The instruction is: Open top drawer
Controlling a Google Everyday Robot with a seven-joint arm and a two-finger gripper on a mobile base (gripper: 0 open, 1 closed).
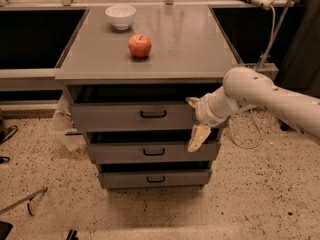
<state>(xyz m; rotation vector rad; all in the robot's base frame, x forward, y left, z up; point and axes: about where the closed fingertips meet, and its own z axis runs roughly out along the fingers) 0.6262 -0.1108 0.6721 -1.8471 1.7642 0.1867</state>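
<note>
The top drawer point(125, 116) is the widest of three grey drawers under the grey cabinet top, with a small black loop handle point(153, 114). It stands slightly pulled out, with a dark gap above its front. My gripper point(195, 119) is at the right end of the drawer's front. It is open, with one cream finger point(192, 102) near the drawer's upper edge and the other point(198, 137) hanging down over the middle drawer. It holds nothing. The white arm point(260, 96) reaches in from the right.
A red apple point(140, 45) and a white bowl point(120, 16) sit on the cabinet top point(185, 39). The middle drawer point(150, 152) and the bottom drawer point(155, 178) are below. A cable point(250, 129) hangs at the right. The floor is speckled.
</note>
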